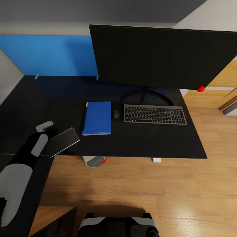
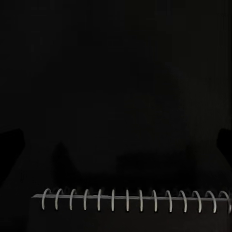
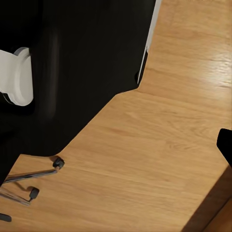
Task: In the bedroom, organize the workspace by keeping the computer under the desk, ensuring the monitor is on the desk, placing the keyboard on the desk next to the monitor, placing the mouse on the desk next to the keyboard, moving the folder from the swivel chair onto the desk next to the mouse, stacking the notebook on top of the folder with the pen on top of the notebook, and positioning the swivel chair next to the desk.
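Note:
The black monitor (image 1: 163, 56) stands on the black desk (image 1: 138, 141). In front of it lies the keyboard (image 1: 154, 114), with the mouse (image 1: 116, 114) and then the blue folder (image 1: 97, 118) to its left. The dark notebook (image 1: 63, 141) lies at the desk's inner corner, one corner past the edge. Its spiral binding (image 2: 135, 199) runs close under my left gripper (image 2: 116, 142). That gripper (image 1: 44, 126) is open just left of the notebook, dark fingertips (image 2: 10, 145) wide apart. My right gripper's fingertip (image 3: 225, 145) hangs open over the floor near the swivel chair's casters (image 3: 58, 163). The computer (image 1: 94, 161) sits under the desk. The pen is out of view.
A bright blue back panel (image 1: 49, 54) closes the desk's far side. The desk's left wing runs toward me under my left arm (image 1: 16, 184). Wood floor (image 1: 148, 191) lies in front, with my base (image 1: 118, 225) at the near edge. A white desk foot (image 1: 156, 160) stands below the front edge.

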Robot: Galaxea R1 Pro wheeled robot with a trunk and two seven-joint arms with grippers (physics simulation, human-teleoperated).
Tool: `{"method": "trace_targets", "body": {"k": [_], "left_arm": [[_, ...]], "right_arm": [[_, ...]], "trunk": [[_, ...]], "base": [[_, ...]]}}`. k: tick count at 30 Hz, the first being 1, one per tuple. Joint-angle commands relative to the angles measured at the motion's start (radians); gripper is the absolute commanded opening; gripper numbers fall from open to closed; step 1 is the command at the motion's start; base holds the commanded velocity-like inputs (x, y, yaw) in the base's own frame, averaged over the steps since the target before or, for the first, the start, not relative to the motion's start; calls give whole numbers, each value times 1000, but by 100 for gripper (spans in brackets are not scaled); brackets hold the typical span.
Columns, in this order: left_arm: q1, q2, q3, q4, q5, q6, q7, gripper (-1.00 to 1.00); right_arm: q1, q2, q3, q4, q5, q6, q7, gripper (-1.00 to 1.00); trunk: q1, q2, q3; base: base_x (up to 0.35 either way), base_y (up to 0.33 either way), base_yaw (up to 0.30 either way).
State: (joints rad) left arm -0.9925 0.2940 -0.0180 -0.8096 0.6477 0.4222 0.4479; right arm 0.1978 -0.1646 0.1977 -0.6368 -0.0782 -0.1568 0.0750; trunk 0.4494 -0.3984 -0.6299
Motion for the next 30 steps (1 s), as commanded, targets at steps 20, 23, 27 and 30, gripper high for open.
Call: {"method": "trace_targets", "body": {"k": [20, 23, 27, 30], "left_arm": [[114, 37, -2, -309, 107, 129, 20, 100], [122, 39, -2, -308, 106, 129, 21, 100], [128, 43, -3, -306, 105, 129, 22, 100], [135, 44, -4, -306, 104, 132, 23, 100]], "right_arm": [[-3, 0, 2, -1, -9, 6, 2, 100], [-3, 0, 1, 0, -9, 5, 2, 100], [-3, 0, 1, 0, -8, 3, 1, 100], [-3, 0, 0, 0, -8, 2, 1, 100]], "trunk": [[1, -2, 15], [1, -2, 19], [1, -2, 25], [1, -2, 28]], "base": [[0, 0, -55], [0, 0, -180], [0, 0, -189], [0, 0, -158]]}}
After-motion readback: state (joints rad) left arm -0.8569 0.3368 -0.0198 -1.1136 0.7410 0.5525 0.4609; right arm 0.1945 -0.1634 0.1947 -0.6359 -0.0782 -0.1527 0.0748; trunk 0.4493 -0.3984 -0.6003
